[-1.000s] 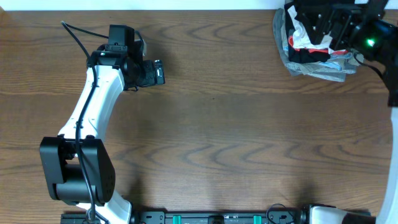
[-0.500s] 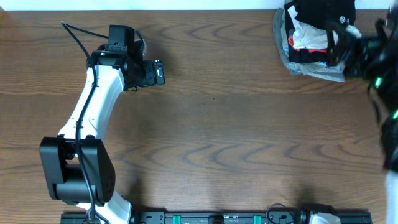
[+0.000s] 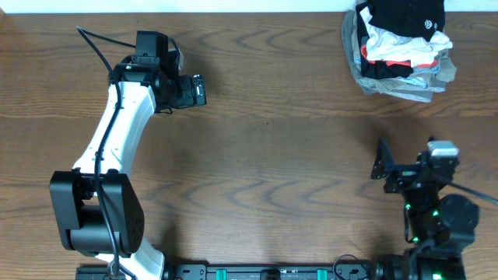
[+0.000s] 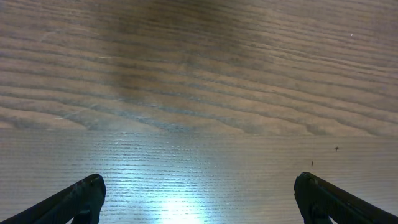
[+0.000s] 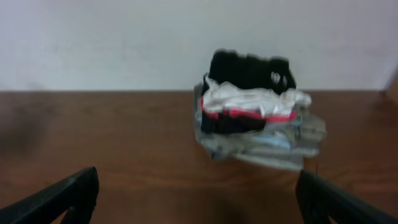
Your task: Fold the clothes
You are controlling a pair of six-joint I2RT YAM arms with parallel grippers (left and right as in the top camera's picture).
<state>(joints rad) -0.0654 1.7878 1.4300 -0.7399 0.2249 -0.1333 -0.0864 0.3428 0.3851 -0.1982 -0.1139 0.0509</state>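
Observation:
The clothes, a black T-shirt [image 3: 403, 14] with a small white mark, lie on top of a garment heap at the table's far right corner. In the right wrist view the black T-shirt [image 5: 245, 70] shows blurred, far ahead of the fingers. My right gripper [image 3: 406, 162] is raised above the table's right side, well short of the heap. It stands open [image 5: 199, 202] over bare wood with nothing between its fingers. My left gripper [image 3: 198, 91] is at the far left. It is also open [image 4: 202, 205] and holds nothing.
Under the shirt, the heap [image 3: 393, 61] holds white, red, grey and black garments [image 5: 261, 127]. A pale wall runs behind the table's far edge. Brown wood [image 3: 272, 155] stretches between the two arms. The arms' bases stand along the front edge.
My right arm has pulled back from over the heap to the right side of the table, holding nothing. The heap now shows uncovered. The left arm has not moved.

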